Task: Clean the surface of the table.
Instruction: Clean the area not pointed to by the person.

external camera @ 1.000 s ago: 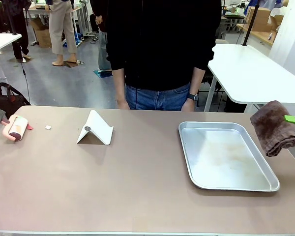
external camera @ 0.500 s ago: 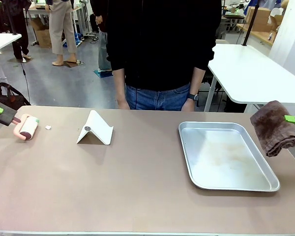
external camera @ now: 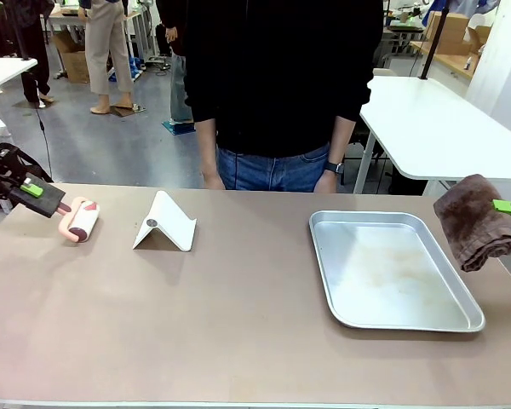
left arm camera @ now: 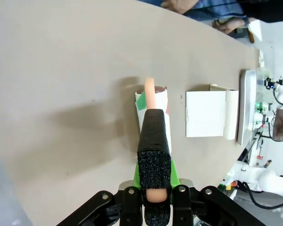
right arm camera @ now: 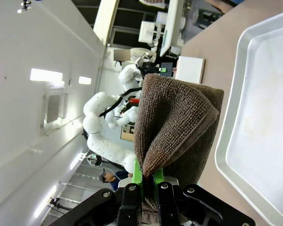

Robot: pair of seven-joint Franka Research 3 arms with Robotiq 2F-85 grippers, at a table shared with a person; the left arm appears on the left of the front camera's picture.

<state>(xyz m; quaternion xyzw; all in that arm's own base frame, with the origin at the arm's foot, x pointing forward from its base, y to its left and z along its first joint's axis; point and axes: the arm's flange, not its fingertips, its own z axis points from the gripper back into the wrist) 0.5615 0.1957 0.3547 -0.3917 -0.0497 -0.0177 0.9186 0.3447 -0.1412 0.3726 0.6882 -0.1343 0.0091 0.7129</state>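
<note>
Advancing the cleaning, our left claw [external camera: 54,204], pinching a lint roller [external camera: 83,221], has rolled over the desk's [external camera: 238,324] crumb; our right claw [external camera: 505,205] pinches a cloth [external camera: 473,223].

Table [external camera: 196,328] tan-brn; tray [external camera: 366,215] silver; cloth [external camera: 470,223] dk brn; roller [external camera: 83,221] pink/wht, maroon end; stand [external camera: 169,223] wht.

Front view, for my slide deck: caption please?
Left gripper holds a lint roller on the table; right gripper holds a brown cloth beside the metal tray.

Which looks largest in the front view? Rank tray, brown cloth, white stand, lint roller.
metal tray
brown cloth
white stand
lint roller
Between cloth and stand, the order is unsure.
</note>
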